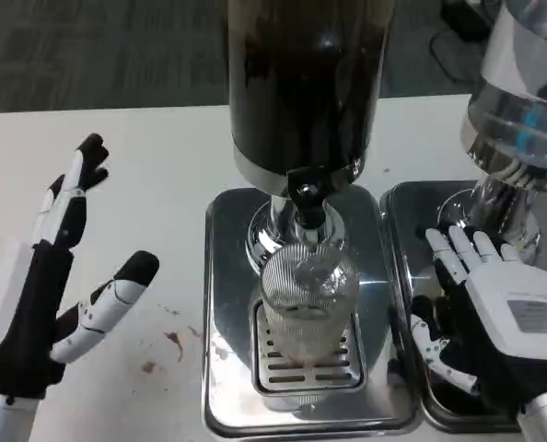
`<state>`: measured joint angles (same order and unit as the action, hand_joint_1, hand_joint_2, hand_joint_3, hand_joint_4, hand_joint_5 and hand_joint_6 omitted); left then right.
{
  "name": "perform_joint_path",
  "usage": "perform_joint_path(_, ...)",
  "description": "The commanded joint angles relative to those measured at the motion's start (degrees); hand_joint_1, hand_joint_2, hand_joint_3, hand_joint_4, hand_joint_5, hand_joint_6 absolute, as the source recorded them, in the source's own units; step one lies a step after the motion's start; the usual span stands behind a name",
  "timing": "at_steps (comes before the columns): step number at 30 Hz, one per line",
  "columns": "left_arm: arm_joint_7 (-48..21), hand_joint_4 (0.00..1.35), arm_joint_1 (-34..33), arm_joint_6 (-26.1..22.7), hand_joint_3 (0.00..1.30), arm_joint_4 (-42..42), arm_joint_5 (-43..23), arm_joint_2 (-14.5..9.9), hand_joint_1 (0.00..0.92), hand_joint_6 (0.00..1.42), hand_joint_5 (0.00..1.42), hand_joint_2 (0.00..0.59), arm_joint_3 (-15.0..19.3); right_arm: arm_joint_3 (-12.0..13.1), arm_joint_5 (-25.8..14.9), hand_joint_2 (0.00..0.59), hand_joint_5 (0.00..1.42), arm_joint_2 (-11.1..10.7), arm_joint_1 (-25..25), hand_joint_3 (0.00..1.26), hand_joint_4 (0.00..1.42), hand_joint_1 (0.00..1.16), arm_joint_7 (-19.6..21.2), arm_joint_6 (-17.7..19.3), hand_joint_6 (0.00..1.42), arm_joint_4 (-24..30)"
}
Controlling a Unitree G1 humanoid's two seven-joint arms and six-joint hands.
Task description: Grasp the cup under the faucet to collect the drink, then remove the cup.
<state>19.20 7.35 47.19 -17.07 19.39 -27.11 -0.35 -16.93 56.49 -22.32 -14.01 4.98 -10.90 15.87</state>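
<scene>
Two hands in frame, neither holding anything. Left hand (48, 295) is raised over the white table (154, 175), well to the left of the dispenser — fingers spread wide, thumb angled out toward the steel tray (220, 368), palm empty. Right hand (490, 308) lies on the neighbouring tray (404, 207) at the right, white back up, fingers extended and slightly apart, pointing toward the base of a second, clear dispenser (517, 101); nothing in its grasp.

Ribbed clear cup (308, 304) stands upright on the slotted drip grate (312, 364), directly under the black faucet (308, 198) of the dark drink dispenser (306, 83). Cup sits between the two hands, touched by neither. Whether liquid is in it cannot be told — the glass is too reflective.

Brown splashes (174, 343) mark the tabletop between the left thumb and the tray edge.
</scene>
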Motion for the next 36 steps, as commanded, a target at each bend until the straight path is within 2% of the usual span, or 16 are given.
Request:
perform_joint_path(1,-3.5,0.0,0.9,-0.2,0.0,6.3,-2.5,1.0,0.0,0.0,0.06,0.165,1.5,0.7,-0.4,0.563,0.0,-1.0,0.7,0.05,0.0,0.4,-0.9,1.2,0.0,-0.3)
perform_joint_path(4,-6.9,0.0,1.1,-0.8,0.0,8.8,-4.4,1.7,0.0,0.0,0.04,0.166,1.6,0.4,0.2,0.563,0.0,-1.3,0.6,0.05,0.0,0.4,-1.3,1.9,0.0,0.2)
perform_joint_path(9,-14.4,0.0,-0.8,-0.2,0.0,12.4,-7.3,0.9,0.0,0.0,0.0,0.182,-0.3,1.1,0.0,0.569,0.0,-1.1,0.1,0.05,0.0,0.4,-0.7,1.9,0.0,-0.6)
perform_joint_path(14,-21.1,0.0,-2.5,-1.0,0.0,14.1,-11.8,0.2,0.0,0.0,0.0,0.2,-0.3,1.2,0.7,0.573,0.0,-1.1,-1.3,0.02,0.0,0.39,-0.6,1.8,0.0,0.4)
perform_joint_path(22,-27.3,0.0,-3.7,-0.1,0.0,17.4,-16.8,0.8,0.0,0.0,0.0,0.203,0.1,1.7,1.8,0.573,0.0,-1.0,-3.1,0.0,0.0,0.39,-1.3,1.3,0.0,1.7)
perform_joint_path(26,-30.9,0.0,-2.7,-2.2,0.0,22.0,-21.6,-0.1,0.0,0.0,0.01,0.215,0.2,2.6,1.6,0.573,0.0,-1.5,-4.3,0.0,0.0,0.39,-1.3,1.3,0.0,1.9)
perform_joint_path(30,-34.3,0.0,-1.5,-4.3,0.0,25.7,-26.2,-1.1,0.0,0.02,0.03,0.225,1.3,2.4,1.8,0.573,0.0,-1.2,-4.5,0.0,0.0,0.39,-1.5,1.6,0.0,1.9)
perform_joint_path(36,-38.5,0.0,-0.2,-6.3,0.04,29.2,-29.1,-1.2,0.0,0.07,0.07,0.231,2.2,2.3,1.5,0.573,0.0,-0.7,-4.5,0.0,0.0,0.39,-2.0,1.6,0.0,1.7)
